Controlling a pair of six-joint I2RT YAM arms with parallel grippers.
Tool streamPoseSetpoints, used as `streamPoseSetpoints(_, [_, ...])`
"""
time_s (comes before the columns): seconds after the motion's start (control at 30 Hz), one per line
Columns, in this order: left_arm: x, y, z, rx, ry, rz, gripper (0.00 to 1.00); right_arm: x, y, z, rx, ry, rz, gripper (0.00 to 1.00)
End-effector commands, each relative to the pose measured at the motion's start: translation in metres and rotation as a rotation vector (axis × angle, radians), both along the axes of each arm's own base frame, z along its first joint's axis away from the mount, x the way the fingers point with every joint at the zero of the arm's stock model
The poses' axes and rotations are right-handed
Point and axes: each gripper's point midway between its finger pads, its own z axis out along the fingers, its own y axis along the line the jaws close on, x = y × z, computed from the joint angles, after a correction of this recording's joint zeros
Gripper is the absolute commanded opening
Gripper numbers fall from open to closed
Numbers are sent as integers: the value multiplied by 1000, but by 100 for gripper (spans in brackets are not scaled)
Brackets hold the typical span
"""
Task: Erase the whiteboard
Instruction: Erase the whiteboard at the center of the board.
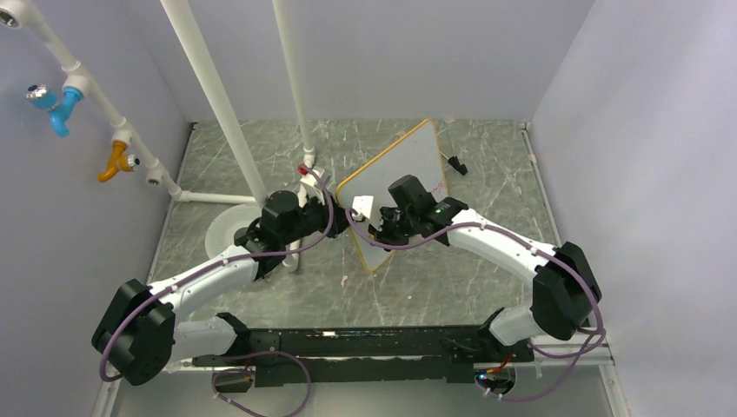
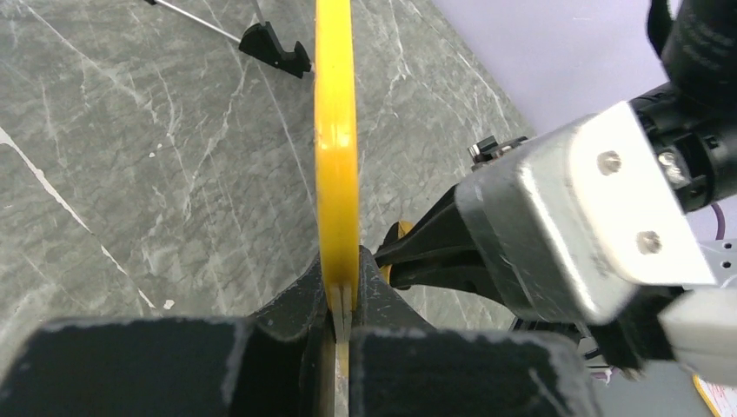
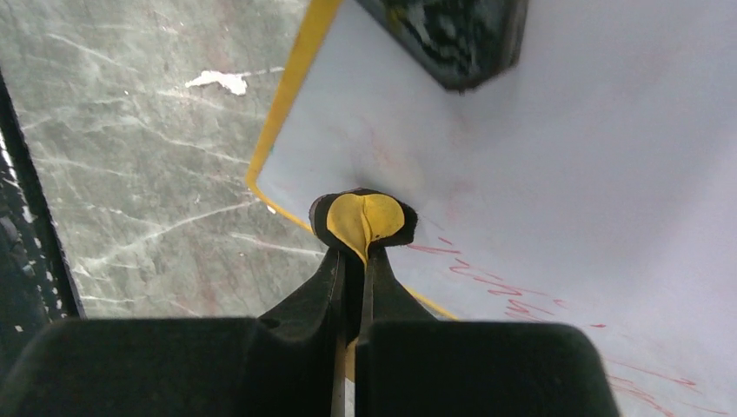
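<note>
A small flat whiteboard (image 1: 401,169) with a thin orange-yellow frame is in the middle of the top view, above a grey marble-look tabletop (image 1: 487,261). It is held by one edge. The left pincer (image 1: 344,214) is squeezed shut on that edge. In the left wrist view the yellow frame (image 2: 335,130) runs straight up the middle of the picture and goes down between the two black fingers of the left pincer (image 2: 341,300). The right pincer (image 1: 377,231) is shut tight too. It pinches a small soft yellow pad with a black rim (image 3: 365,217), and the pad sits against the white face of the board near its lower left corner. Thin red scrawl (image 3: 513,291) runs across the board at the lower right of the right wrist view. It is too messy to read. A round white disc (image 1: 228,228) lies on the tabletop at the left of the top view. A blue tap (image 1: 57,109) and an orange tap (image 1: 115,161) stick out from white pipes at the upper left.
</note>
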Motion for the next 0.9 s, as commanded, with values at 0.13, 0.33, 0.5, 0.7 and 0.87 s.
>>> streamPoseSetpoints(0.13, [-45,-25,37,-140,20,-229,0,27,-7,-28,-20,-63,-17,0])
streamPoseSetpoints(0.33, [-46,-26,37,-139,25,-239,0,43,13,21,72,-108,-14,0])
streamPoseSetpoints(0.5, [-46,-26,36,-138,26,-243,0,60,26,80,199,-165,-57,0])
streamPoseSetpoints(0.7, [-47,-26,37,-139,20,-249,0,74,0,54,149,-159,-146,0])
streamPoseSetpoints(0.87, [-48,-26,36,-137,20,-252,0,21,-4,-13,36,32,11,0])
